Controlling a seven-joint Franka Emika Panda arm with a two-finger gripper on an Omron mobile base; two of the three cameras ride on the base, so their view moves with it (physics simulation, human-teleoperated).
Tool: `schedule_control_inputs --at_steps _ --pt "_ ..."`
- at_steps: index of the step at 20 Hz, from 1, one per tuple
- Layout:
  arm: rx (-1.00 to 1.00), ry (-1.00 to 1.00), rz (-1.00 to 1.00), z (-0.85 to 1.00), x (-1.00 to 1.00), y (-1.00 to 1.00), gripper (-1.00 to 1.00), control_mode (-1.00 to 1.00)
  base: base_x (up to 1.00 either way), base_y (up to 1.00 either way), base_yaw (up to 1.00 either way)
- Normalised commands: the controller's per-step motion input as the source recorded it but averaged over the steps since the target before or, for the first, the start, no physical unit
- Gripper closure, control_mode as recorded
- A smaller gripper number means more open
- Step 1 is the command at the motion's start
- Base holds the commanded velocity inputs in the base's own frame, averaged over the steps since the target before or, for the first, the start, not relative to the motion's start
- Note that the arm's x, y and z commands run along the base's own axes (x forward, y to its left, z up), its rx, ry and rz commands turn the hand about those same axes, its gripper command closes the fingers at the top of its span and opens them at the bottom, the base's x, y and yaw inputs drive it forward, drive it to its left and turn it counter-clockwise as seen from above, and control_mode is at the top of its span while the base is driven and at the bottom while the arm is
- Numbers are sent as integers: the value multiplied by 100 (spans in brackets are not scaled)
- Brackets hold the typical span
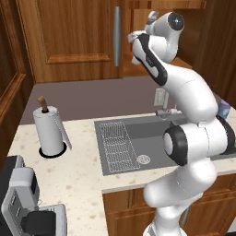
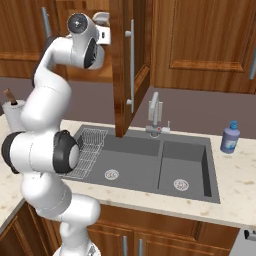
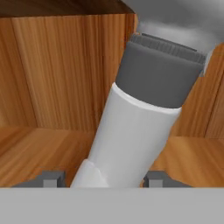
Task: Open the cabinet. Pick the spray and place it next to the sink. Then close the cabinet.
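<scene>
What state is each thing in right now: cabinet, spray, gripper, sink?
cabinet: right door swung open, left door shut.
spray: inside the cabinet, tilted, between the fingertips.
gripper: straddling the spray; grip not clear.
sink: both basins empty, wire rack in the left one.

A speckled beige countertop (image 1: 78,170) is backed by a mauve-grey wall (image 1: 92,99). Wooden base cupboards (image 2: 165,235) are seen below it, and 1 wooden side panel (image 1: 9,87) stands at the left.

White jointed arm (image 2: 47,145) raised high, wrist bent forward. Two-finger pincer (image 3: 103,178) spread, dark fingertips (image 3: 51,178) standing on either side of a white body.
</scene>
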Motion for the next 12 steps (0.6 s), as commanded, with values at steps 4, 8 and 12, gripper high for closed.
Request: schedule_control_inputs --at_steps 4,8,12 --pt "0 -7 -1 -2 -93 -24 100 -100 0 0 0" --pt "0 -13 0 -7 -100 -25 100 -100 0 0 0" --pt "-2 -7 0 -14 -100 -11 100 -100 0 0 0"
